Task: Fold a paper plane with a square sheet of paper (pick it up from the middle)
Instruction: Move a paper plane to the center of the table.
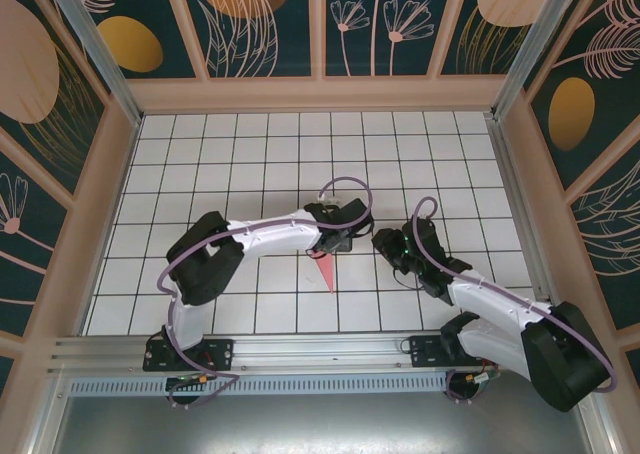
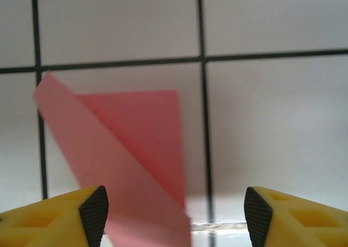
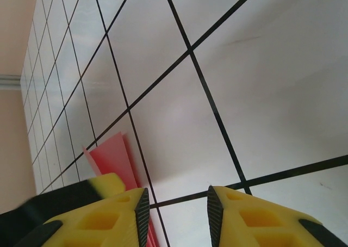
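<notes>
Pink paper plane [image 1: 328,272] lying flat on the white gridded table [image 1: 240,154], left pincer [image 2: 173,209] just above the plane's wide end, fingers well apart and clear of it, right pincer [image 3: 175,211] near the plane's right side, fingers slightly apart, nothing between them

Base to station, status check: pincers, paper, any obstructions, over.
Left pincer open, low over folded pink paper. Right pincer open, holding nothing, off to its side. Paper lies on tiled table, ungripped. No obstruction seen.
</notes>
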